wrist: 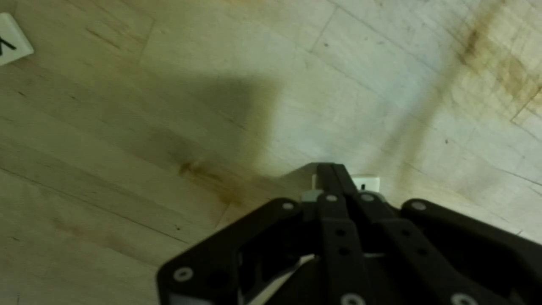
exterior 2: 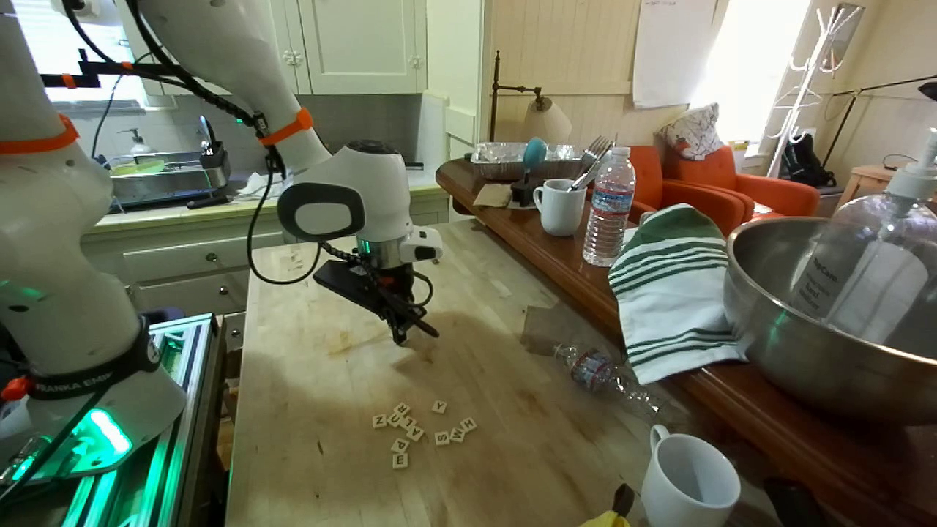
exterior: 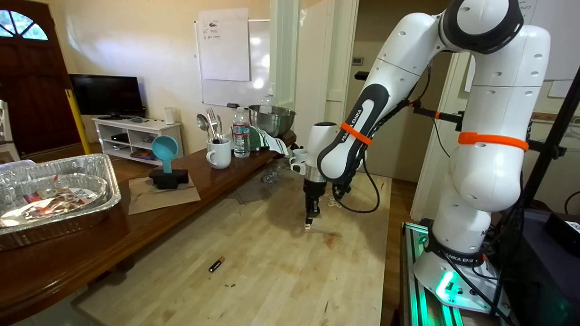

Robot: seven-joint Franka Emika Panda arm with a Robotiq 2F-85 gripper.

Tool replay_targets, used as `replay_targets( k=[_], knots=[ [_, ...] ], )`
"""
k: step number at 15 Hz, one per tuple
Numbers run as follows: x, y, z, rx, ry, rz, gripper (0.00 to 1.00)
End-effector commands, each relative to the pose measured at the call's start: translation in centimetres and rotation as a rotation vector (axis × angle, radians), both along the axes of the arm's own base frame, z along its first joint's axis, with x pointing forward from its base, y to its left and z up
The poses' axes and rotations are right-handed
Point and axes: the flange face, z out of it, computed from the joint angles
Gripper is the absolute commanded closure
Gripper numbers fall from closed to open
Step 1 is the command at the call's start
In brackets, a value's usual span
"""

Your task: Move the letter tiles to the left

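Observation:
Several small pale letter tiles (exterior 2: 439,407) lie loosely scattered on the light wood table in an exterior view. They also show as a pale cluster (exterior: 334,202) behind the arm in an exterior view. My gripper (wrist: 331,168) points down with its fingers together. A white tile (wrist: 367,183) with a black mark shows beside and below the fingertips, partly hidden by them. A pale edge shows on the fingers' other side; I cannot tell if it is the same tile. In an exterior view a tile (exterior: 308,226) lies right under the gripper (exterior: 310,219). Another tile (wrist: 12,40) lies at the upper left of the wrist view.
A battery (exterior: 216,264) lies on the light wood table (exterior: 281,280). A crumpled bottle (exterior 2: 594,369), a white mug (exterior 2: 692,479) and a yellow item (exterior 2: 606,520) are near the raised brown counter (exterior 2: 512,219). A metal bowl (exterior 2: 827,366) stands on that counter.

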Motion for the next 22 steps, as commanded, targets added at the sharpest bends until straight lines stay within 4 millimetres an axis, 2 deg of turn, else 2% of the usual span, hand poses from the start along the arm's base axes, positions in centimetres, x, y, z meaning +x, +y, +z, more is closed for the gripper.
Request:
replay_targets(
  k=[1,9,13,18,22],
  knots=[
    [-0.6,0.4,0.4,0.006,0.037,0.005,1.0],
    [-0.3,0.6,2.3,0.012,0.008,0.006,1.0],
    [-0.1,-0.2,4.2,0.01,-0.033,-0.01,1.0],
    [-0.3,-4.3,5.8,-0.002,-0.08,-0.113,1.0],
    [-1.1,-8.2,5.5,-0.012,-0.084,-0.106,1.0]
  ],
)
